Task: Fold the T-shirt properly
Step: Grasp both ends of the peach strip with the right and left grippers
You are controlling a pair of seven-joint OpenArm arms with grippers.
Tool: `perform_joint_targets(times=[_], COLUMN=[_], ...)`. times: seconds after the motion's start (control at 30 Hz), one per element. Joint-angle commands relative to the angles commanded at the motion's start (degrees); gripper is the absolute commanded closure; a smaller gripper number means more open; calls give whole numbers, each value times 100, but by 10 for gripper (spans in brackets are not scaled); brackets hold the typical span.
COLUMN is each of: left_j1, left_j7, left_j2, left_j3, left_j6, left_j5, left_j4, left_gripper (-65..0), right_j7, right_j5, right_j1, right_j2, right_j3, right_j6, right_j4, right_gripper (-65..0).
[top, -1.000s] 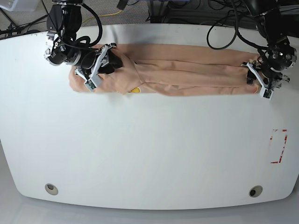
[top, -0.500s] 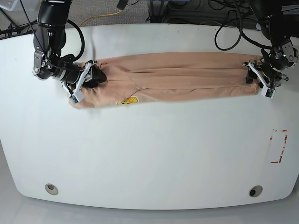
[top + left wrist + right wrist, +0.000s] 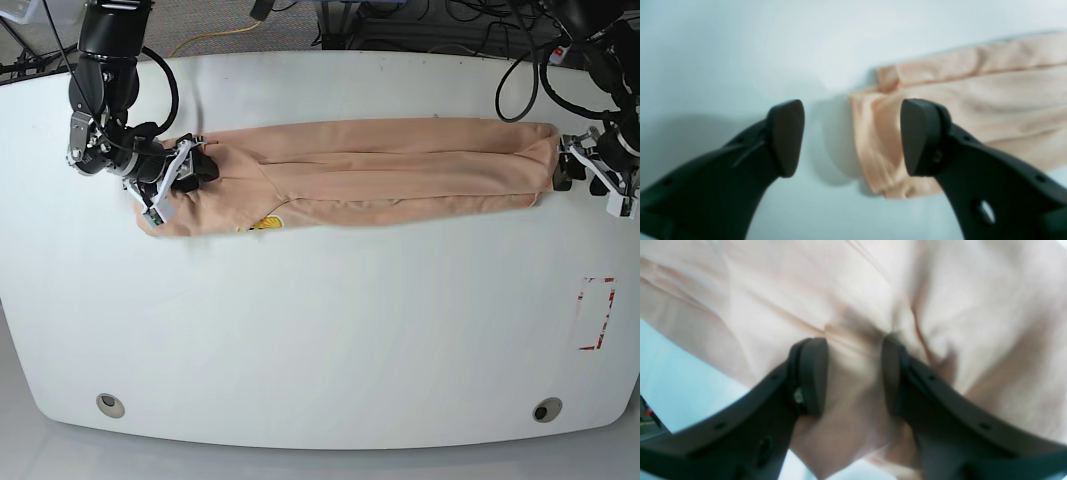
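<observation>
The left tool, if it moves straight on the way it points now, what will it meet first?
Probably the T-shirt end, partly between the open left tool fingers; depth is unclear, so maybe the table.

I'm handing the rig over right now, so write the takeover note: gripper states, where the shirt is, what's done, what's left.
Left gripper: open, holding nothing, just off the hem end of the T-shirt; one finger hangs over the cloth edge, the other over bare table.
Right gripper: shut on a bunch of the T-shirt at the neck end.
T-shirt: lies as a long narrow band across the far side of the table, sides folded in, small yellow label showing near the front edge.
Done: lengthwise folds.
Left: fold the band end to end into a compact stack, then release.
</observation>
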Motion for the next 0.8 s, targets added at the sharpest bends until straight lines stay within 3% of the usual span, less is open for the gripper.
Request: perform_joint_targets(times=[0.4, 0.63, 0.8], left_j1=[9, 9, 44], left_j7=[0, 9, 9], left_j2=[53, 220, 316], left_j3=[18, 422, 651], left_j6=[0, 0, 0], left_j5=[-97, -123, -527], left_j4=[-1029, -1187, -1196], left_gripper=[-428, -428, -425], right_j7=[0, 0, 0], right_j5=[281, 308, 281], right_j1=[9, 9, 9], right_j2=[0, -18, -123], right_j3=[0, 0, 9], right_j6=[0, 0, 0], right_j4=[-9, -9, -9], right_gripper=[-270, -270, -270])
